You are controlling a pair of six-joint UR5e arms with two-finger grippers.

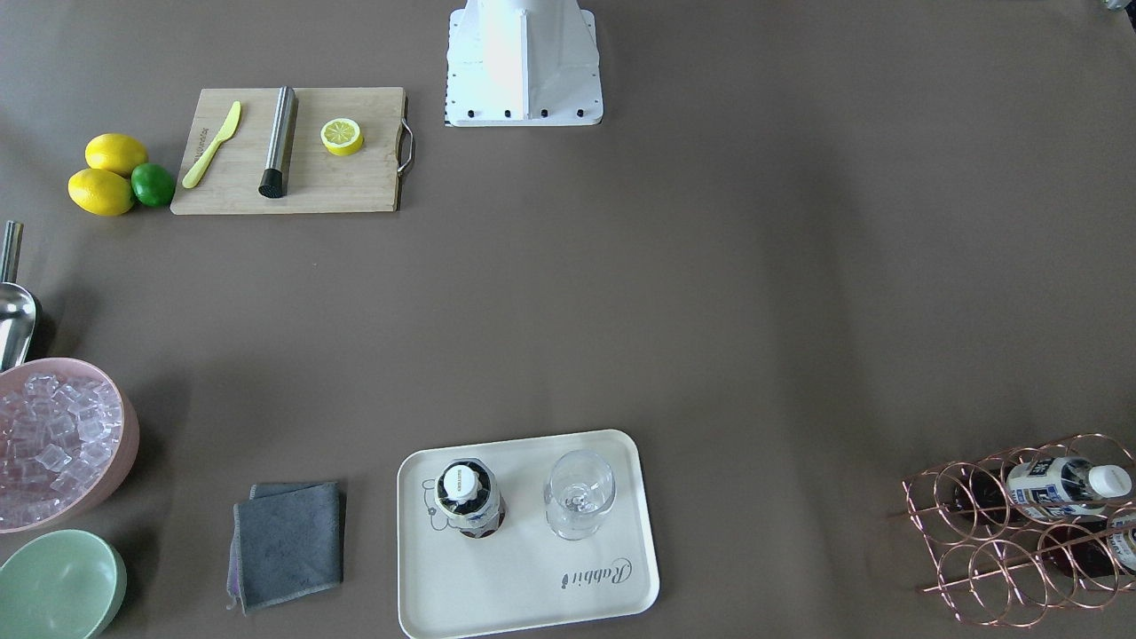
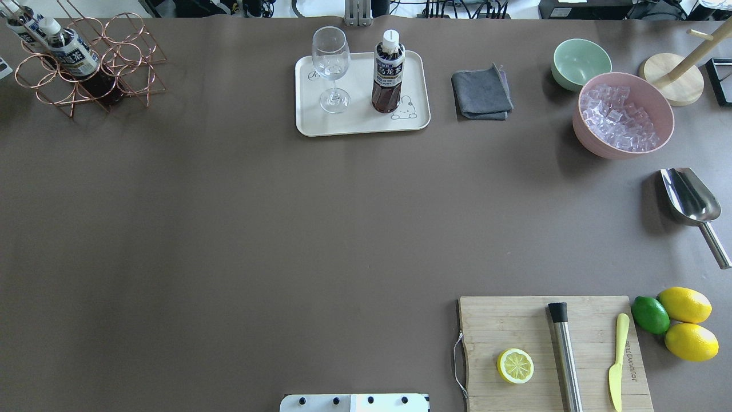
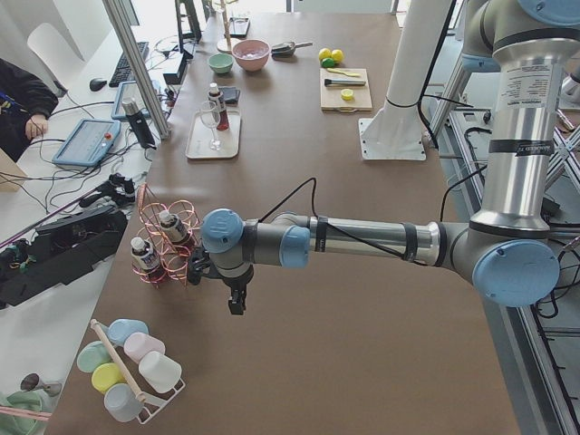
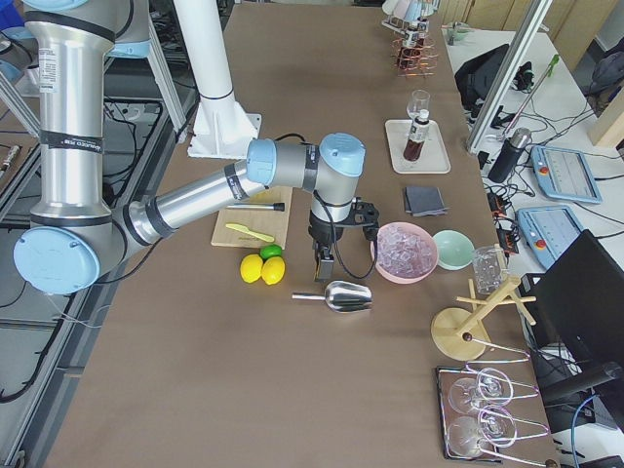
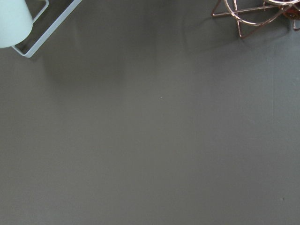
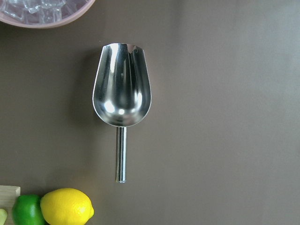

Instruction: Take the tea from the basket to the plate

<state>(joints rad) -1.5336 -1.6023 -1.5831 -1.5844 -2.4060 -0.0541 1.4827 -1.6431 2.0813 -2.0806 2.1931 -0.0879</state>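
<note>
One tea (image 2: 389, 71) upright on plate (image 2: 366, 123), three o'clock of glass (image 2: 331, 63) (overhead view), left gripper (image 3: 236, 306) and right gripper (image 4: 323, 266) finger spacing impossible to tell.

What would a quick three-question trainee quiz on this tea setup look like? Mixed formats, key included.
1. True or false: a tea bottle stands upright on the plate.
2. How many bottles rest in the basket? A) one B) two C) three
3. Fill in: the pink bowl holds ___.

Key: 1 true; 2 B; 3 ice cubes.
</note>
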